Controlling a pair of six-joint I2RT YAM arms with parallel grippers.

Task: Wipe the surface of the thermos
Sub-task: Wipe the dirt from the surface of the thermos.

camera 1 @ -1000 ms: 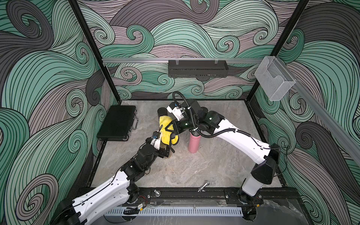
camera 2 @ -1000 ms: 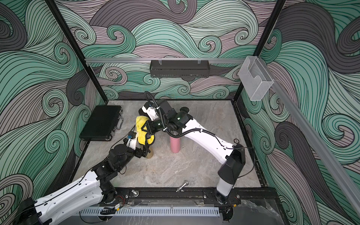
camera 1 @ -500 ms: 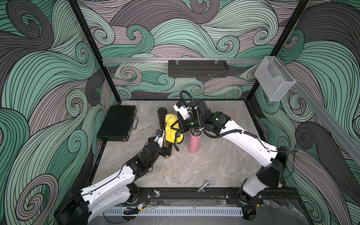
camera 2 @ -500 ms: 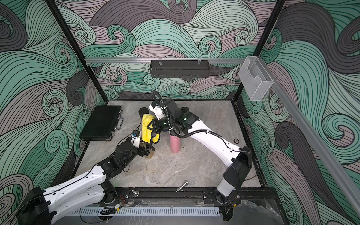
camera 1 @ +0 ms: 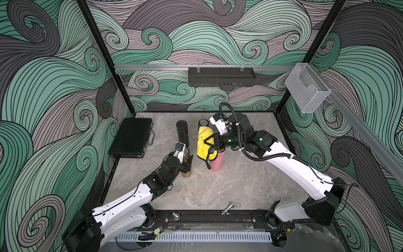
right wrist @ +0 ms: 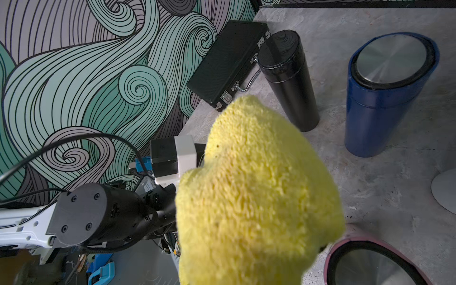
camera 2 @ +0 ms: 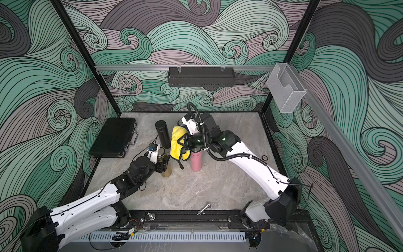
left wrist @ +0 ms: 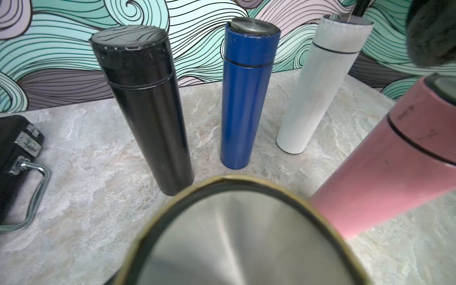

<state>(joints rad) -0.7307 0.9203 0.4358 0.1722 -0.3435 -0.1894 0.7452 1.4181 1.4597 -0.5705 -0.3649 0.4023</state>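
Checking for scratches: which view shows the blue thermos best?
Left wrist: the blue thermos stands whole, side-on. Right wrist shows it foreshortened from above. In both top views the yellow cloth nearly hides it.

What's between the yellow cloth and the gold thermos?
Nothing visible. The yellow cloth in the right gripper hangs beside the gold thermos that the left gripper clamps, a gap between them. The pink thermos stands on the cloth's other side.
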